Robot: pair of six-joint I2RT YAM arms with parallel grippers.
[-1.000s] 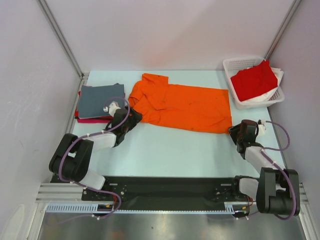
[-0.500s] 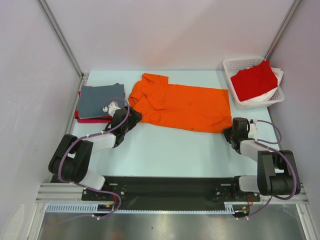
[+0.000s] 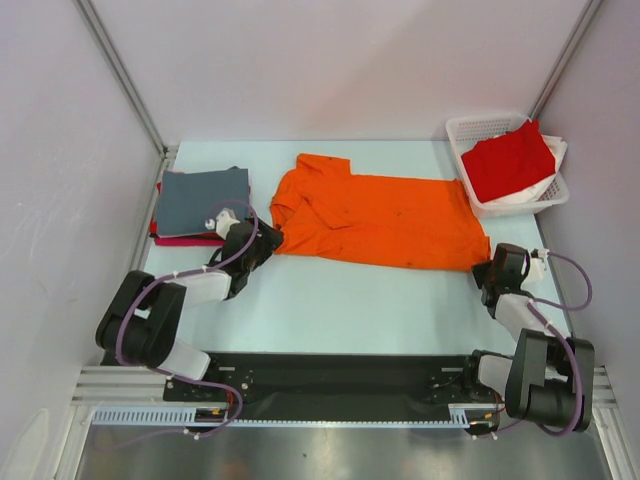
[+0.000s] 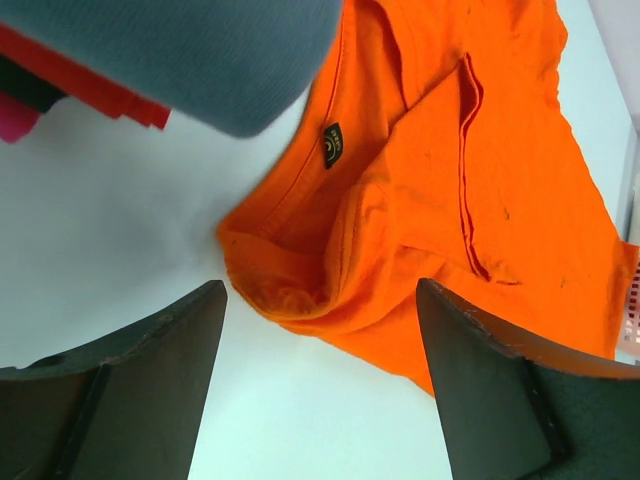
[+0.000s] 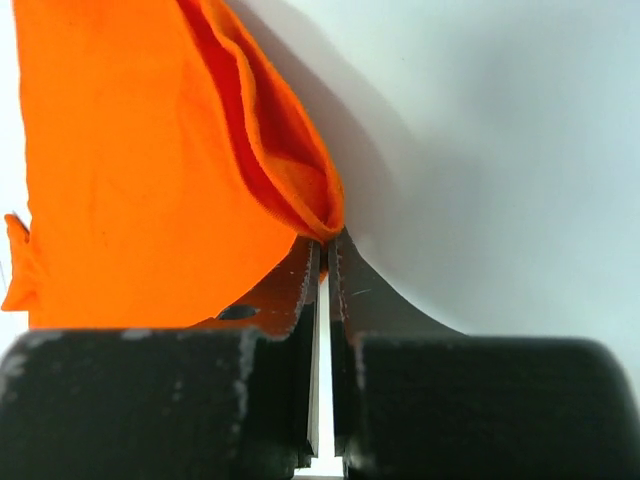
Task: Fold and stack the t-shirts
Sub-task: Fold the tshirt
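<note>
The bright orange t-shirt (image 3: 380, 220) lies spread across the middle of the table. My right gripper (image 3: 488, 269) is shut on its near right hem corner; the right wrist view shows the jaws (image 5: 325, 248) pinching a fold of the orange cloth (image 5: 150, 150). My left gripper (image 3: 268, 240) is open and empty; in its wrist view (image 4: 320, 345) the orange shirt's edge (image 4: 290, 290) lies just ahead of the fingers. A folded slate grey shirt (image 3: 203, 195) tops a stack at the left, with red (image 4: 90, 80) and magenta (image 4: 14, 120) cloth under it. A red shirt (image 3: 508, 160) lies in the basket.
The white lattice basket (image 3: 468, 130) stands at the back right corner, with white cloth under the red shirt. Grey walls and metal posts enclose the table on the left, back and right. Pale bare table (image 3: 360, 300) lies between the shirt and the arm bases.
My right gripper has pulled the orange shirt's corner to the right, and the whole shirt has slid right and lies flatter. The left arm has hardly moved.
</note>
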